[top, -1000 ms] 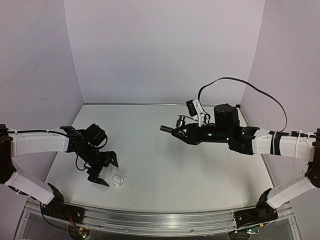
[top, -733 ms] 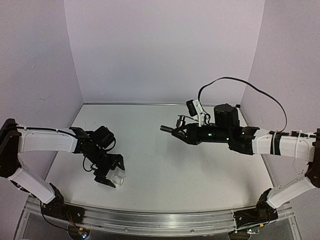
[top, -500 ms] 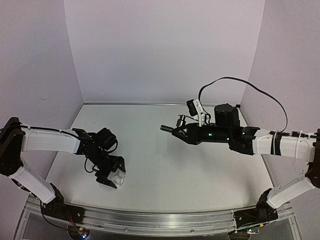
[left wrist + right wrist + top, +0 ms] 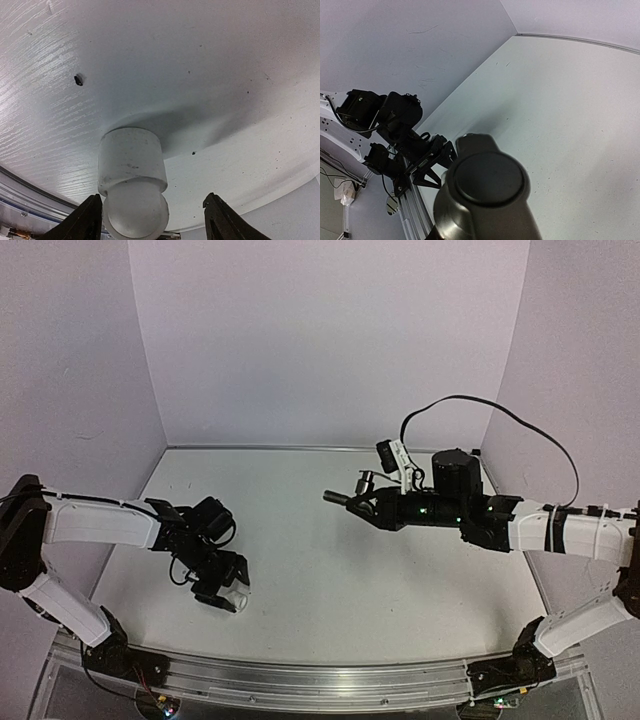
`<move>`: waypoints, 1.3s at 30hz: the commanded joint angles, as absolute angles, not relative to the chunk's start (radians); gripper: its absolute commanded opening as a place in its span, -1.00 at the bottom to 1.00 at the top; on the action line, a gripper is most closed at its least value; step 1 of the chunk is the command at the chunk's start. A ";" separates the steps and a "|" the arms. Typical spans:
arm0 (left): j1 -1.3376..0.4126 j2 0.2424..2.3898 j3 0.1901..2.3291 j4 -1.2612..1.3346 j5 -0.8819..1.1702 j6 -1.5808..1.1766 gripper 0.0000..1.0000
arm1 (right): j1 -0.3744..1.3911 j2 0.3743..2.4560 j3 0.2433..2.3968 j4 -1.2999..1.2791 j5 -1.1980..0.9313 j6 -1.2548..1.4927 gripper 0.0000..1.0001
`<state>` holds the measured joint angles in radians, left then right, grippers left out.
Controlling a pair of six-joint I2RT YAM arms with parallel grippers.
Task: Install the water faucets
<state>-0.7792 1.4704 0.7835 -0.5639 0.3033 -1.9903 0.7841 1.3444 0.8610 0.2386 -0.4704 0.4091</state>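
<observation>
The left gripper (image 4: 228, 592), jaws apart, straddles the white plastic fitting (image 4: 132, 172), which rests on the table (image 4: 330, 575) near its front edge. The right gripper (image 4: 362, 503) holds the dark metal tap (image 4: 487, 185) clamped aloft over mid-table. Light, smooth and round, the fitting looks liable to skid, so the cylindrical collar is the place to squeeze.

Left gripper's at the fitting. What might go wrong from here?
The white fitting sits off centre in the open left gripper, near the table edge; closing may knock it away. The right gripper holds the faucet aloft, its grip unclear; a slip would drop it.
</observation>
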 commanded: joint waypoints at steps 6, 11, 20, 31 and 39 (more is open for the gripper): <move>-0.793 1.513 0.781 -0.552 0.272 -2.052 0.23 | 0.785 1.314 0.865 0.302 -0.463 0.408 -1.00; -0.793 1.506 0.766 -0.551 0.269 -2.056 -0.08 | 0.786 1.321 0.869 0.302 -0.464 0.407 -1.00; -0.782 1.473 0.829 -0.523 0.187 -1.916 -0.99 | 0.786 1.345 0.881 0.298 -0.468 0.385 -1.00; -0.702 1.313 1.088 -0.179 0.499 -0.538 -1.00 | 0.786 1.384 1.010 0.126 -0.449 -0.044 -1.00; -0.672 1.185 1.065 -0.282 0.889 -0.029 -1.00 | 0.787 1.375 1.134 0.079 -0.670 -0.319 -1.00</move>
<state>-0.6927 1.1784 1.0410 -0.2188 0.6544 -0.4108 0.7841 1.3926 1.0249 0.0757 -0.5250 -0.1291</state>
